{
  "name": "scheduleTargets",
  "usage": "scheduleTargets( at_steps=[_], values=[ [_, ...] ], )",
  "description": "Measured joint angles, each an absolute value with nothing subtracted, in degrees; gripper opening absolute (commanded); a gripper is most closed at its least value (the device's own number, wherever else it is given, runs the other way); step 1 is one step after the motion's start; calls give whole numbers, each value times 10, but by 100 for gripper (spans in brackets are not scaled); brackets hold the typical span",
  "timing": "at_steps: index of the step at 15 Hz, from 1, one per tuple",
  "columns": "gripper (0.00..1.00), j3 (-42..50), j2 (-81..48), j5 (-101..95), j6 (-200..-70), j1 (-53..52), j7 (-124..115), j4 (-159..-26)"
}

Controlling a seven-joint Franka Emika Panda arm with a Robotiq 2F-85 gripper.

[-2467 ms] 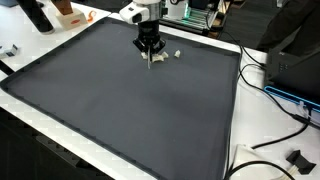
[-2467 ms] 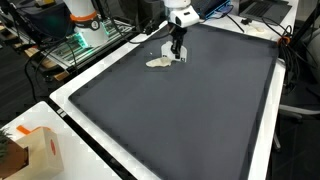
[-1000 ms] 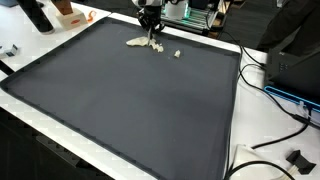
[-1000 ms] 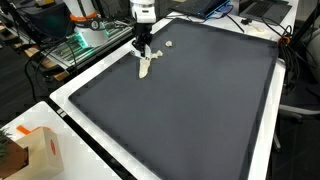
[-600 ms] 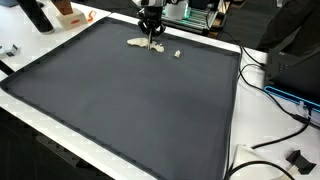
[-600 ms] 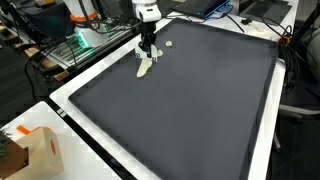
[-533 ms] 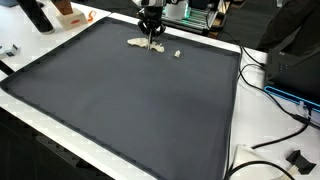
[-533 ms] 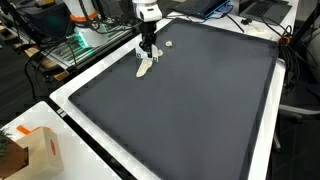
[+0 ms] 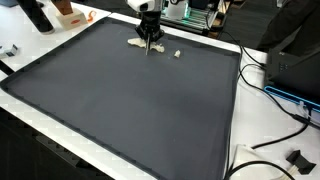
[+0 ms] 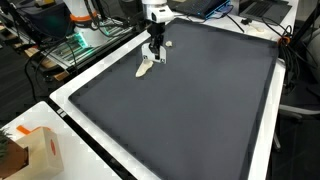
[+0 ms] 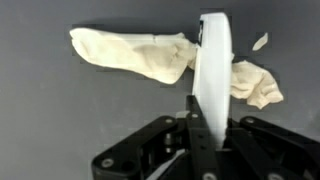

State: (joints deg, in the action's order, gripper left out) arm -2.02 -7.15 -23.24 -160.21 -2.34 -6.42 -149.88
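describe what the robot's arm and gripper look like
The gripper is black and angular, tapering downward in both exterior views. Above it sits a white, rounded wrist section. The wrist view shows glossy black linkage parts. No markings are legible.

A dark grey mat [image 9: 130, 100] covers most of the white table [image 9: 238, 120]. Cables [image 9: 283, 96] trail over the table's edge beside the mat. In an exterior view, a light wooden box [image 10: 38, 152] sits on a separate table at the near left.

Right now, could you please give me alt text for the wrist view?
A black gripper holds a white blade in front of crumpled cream dough lying on a dark grey mat; a small white scrap lies nearby.
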Motion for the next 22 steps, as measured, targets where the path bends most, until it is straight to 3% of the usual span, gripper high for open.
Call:
scheduleTargets(
  at_steps=[14, 22],
  values=[
    [1, -20, -142, -171, -1605, -39, -11, -1389],
    [1, -12, -38, -190, -1568, -67, -69, -1434]
  ],
)
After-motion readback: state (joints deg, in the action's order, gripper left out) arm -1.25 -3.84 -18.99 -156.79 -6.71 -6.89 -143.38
